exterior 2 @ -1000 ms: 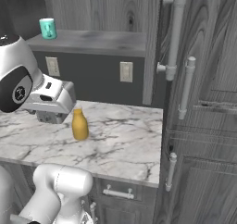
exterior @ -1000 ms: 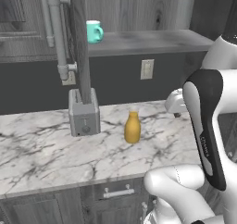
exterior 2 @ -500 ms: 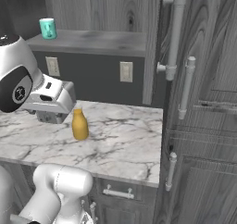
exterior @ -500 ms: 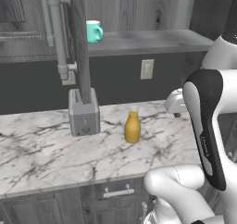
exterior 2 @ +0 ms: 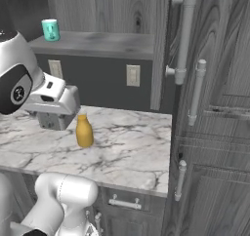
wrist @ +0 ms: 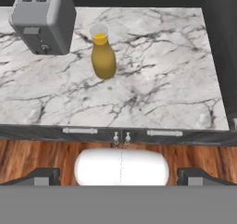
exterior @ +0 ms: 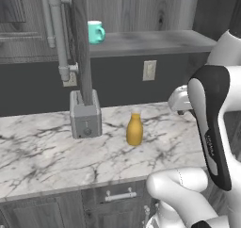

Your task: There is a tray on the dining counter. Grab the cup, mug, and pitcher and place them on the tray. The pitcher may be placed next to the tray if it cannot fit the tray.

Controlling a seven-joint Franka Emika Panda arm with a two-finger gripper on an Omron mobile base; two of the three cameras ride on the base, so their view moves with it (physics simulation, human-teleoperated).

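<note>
The claw point(wrist: 121, 177) is wide open w/ nothing in it, back from the tabletop point(wrist: 162, 93) edge. Ahead of it, a bit left, the pitcher point(wrist: 102, 54) stands upright beside a toaster point(wrist: 44, 17). Further and higher, the mug point(exterior: 95, 32) is on a shelf point(exterior: 155, 41). Judgement: nothing grabbed yet, all 3 items left.

Your arm is raised and bent at the elbow, wrist tipped downward; gripper point(wrist: 121, 176) jaws spread wide, nothing between the fingertips point(wrist: 45, 176).
</note>
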